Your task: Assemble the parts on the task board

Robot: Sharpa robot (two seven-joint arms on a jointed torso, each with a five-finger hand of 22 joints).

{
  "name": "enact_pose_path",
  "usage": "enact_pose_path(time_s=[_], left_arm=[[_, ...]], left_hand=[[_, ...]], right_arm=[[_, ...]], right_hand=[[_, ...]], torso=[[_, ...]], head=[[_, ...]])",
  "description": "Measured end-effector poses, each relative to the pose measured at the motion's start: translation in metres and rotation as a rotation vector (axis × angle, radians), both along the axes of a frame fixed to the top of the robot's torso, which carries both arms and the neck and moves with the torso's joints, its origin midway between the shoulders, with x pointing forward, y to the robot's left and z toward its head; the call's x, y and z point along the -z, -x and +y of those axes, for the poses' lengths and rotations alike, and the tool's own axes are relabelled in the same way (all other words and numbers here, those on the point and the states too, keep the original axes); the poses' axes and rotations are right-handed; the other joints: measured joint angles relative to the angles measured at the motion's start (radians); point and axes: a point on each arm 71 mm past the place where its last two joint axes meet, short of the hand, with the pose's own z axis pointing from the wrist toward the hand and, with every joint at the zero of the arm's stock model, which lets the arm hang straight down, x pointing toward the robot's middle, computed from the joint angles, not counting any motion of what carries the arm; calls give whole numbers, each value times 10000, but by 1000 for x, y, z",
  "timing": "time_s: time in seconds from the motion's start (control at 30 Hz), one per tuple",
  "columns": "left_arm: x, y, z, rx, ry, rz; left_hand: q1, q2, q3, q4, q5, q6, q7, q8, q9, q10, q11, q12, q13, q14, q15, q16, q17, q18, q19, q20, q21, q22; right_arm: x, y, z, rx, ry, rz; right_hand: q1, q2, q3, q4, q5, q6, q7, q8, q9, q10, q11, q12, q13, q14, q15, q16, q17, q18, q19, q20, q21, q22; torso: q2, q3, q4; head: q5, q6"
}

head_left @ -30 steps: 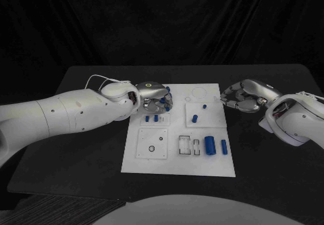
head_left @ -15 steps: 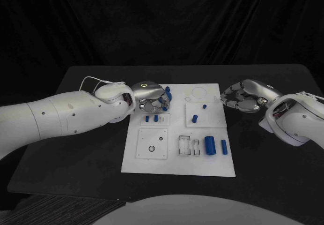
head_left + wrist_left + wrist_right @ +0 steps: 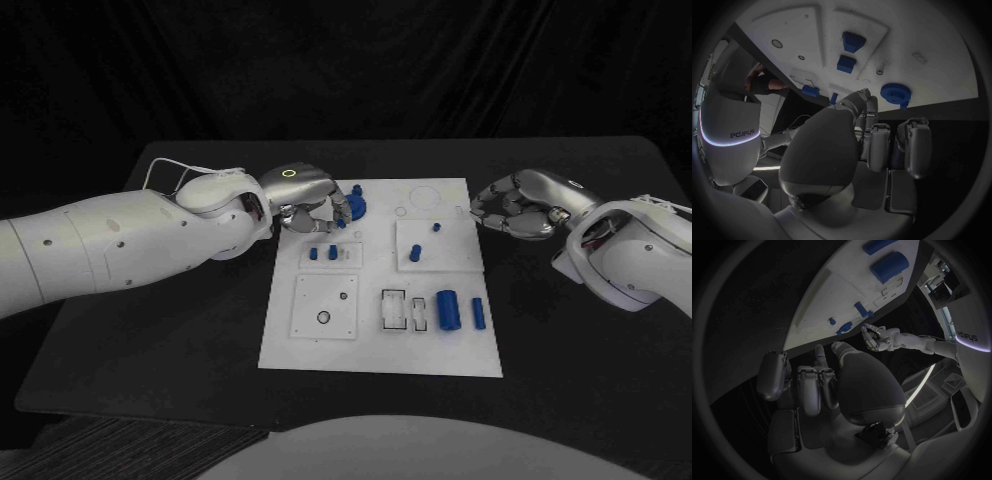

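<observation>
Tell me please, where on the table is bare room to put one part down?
Free: the black table left of the task board, also right of it, nearer than the right hand. Crowded: the board's far left corner, around the left hand and blue round part.

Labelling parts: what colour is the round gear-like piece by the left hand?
Blue. The gear-like piece shows best in the left wrist view, on the white task board.

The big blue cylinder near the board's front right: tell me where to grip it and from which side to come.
Grip the big cylinder across its middle, coming straight down from above. It lies flat on the board with its long axis running front to back, so fingers should probably close on its left and right flanks. Mind the thin blue rod close beside it on the right; the right hand looks nearer.
</observation>
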Motion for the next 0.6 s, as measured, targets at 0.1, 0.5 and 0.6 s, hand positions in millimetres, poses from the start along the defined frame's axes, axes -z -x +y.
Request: enact_pose_path(time_s=[0.1,0.5,0.6], left_arm=[[-2,0,4,-63,-14,-22],[-3,0,24,-401,-252,167],[-2,-1,27,-486,-322,234]], left_hand=[[-114,11,87,31,-42,-59,15,-74,-29,1,1,-243,-173,-33,33,-64,-84,1,0,0,-13,0],[-153,-28,195,32,-42,-130,52,-228,-92,37,39,-568,-443,-34,33,-64,-98,1,0,0,-13,-1],[-153,-29,214,13,-43,-152,31,-229,-93,37,39,-613,-460,-70,69,-64,-127,0,-1,0,-78,-1]], right_arm=[[0,0,0,0,2,2],[1,0,0,-1,8,12],[1,0,0,3,11,16]], right_hand=[[0,0,0,0,0,0,0,0,0,0,0,0,0,0,0,0,0,0,0,0,0,0],[0,0,-1,0,-1,0,0,0,0,0,0,0,0,0,0,0,0,0,0,0,0,0],[0,0,0,0,-1,0,0,0,0,0,0,0,0,0,0,0,0,0,0,0,0,8]], torso=[[-1,7,1],[3,-1,1],[4,-4,1]], head=[[10,0],[41,0],[43,0]])
